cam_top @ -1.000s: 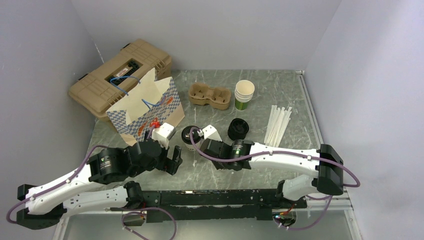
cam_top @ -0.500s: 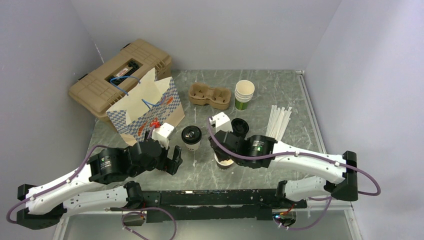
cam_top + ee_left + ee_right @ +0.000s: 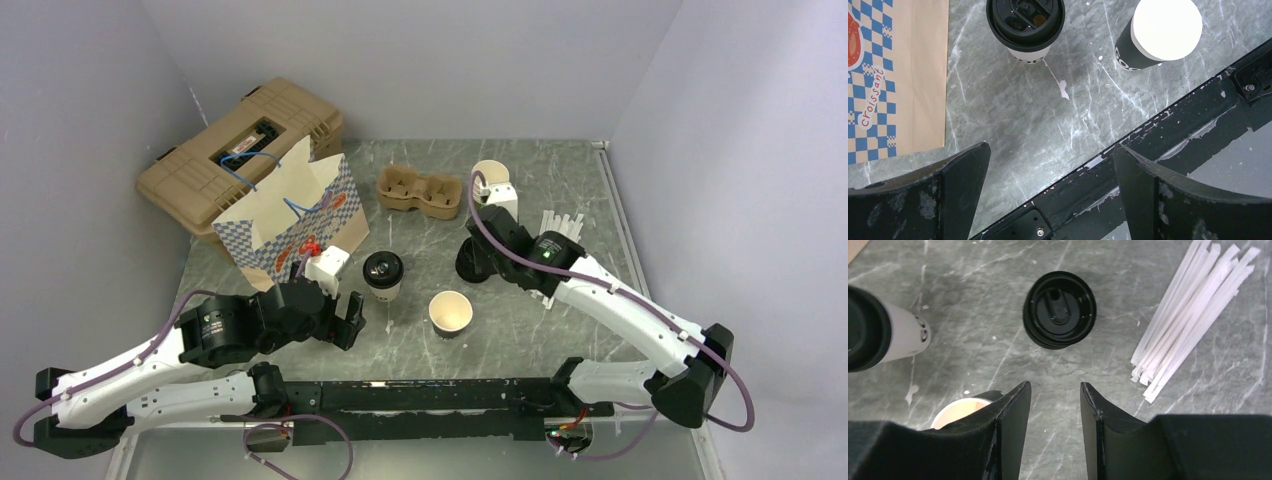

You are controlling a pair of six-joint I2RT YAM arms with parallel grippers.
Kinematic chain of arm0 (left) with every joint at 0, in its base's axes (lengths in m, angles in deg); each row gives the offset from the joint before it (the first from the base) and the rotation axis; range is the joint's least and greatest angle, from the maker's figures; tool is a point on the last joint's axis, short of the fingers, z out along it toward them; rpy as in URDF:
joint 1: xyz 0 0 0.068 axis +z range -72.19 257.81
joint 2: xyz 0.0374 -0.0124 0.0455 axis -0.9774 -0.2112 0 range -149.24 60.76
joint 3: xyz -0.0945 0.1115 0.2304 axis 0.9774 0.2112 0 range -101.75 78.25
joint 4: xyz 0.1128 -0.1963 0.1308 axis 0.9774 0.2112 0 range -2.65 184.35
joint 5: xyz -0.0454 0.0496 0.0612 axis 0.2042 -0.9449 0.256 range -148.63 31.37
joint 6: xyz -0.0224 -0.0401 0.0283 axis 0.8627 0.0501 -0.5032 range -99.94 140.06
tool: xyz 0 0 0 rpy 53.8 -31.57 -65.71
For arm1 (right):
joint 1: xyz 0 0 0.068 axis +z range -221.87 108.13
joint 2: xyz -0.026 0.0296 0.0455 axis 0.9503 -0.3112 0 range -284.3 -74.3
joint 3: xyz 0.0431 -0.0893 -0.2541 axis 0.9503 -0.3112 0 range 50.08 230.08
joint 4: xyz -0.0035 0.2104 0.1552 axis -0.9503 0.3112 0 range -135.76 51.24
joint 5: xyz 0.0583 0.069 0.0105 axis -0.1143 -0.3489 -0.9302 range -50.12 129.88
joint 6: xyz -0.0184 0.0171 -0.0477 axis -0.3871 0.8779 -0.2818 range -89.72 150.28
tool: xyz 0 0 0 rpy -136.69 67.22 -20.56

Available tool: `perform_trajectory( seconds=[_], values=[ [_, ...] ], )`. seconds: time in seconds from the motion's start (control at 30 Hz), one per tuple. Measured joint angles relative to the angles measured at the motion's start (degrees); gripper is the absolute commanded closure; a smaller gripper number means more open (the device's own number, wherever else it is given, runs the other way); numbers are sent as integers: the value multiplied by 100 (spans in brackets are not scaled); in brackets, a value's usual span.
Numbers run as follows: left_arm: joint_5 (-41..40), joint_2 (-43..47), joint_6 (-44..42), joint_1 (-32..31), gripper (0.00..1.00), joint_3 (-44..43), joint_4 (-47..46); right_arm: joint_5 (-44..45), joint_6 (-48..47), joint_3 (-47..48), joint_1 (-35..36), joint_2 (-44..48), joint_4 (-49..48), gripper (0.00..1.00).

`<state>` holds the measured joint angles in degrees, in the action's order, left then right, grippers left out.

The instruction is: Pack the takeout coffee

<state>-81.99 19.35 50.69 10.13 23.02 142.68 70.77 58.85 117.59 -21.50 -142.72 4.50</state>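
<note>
Right claw (image 3: 1053, 390): fingers partly apart, nothing between; arm reaching far across the table, tilted down, stack of round black plastic lids (image 3: 1059, 310) just beyond.
Left claw (image 3: 1048, 167): fingers wide apart, empty; arm low, near front edge.
Coffee: pale paper cup with black lid (image 3: 383, 272), upright, ahead of left claw, near blue-checked paper bag (image 3: 290, 215); apart from right claw.
Count: one lidded cup, one lidless paper cup (image 3: 451, 312), one paper cup stack, one lid stack.

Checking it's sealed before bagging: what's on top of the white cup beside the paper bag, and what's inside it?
A black lid sits on the takeout coffee and covers its whole mouth. The lid hides the inside, so what the cup holds, if anything, cannot be seen.
</note>
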Motion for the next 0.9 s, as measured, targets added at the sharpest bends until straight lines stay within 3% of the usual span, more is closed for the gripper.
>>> perform_trajectory(
  seconds=[0.6,0.9],
  values=[
    [13,-4,-2,0,1,0,-2,-1812,-133,-1082,-2282,-527,-1419,58],
    [15,-7,-2,0,1,0,-4,-2312,-35,-1196,-2699,-1036,-2081,60]
  ],
)
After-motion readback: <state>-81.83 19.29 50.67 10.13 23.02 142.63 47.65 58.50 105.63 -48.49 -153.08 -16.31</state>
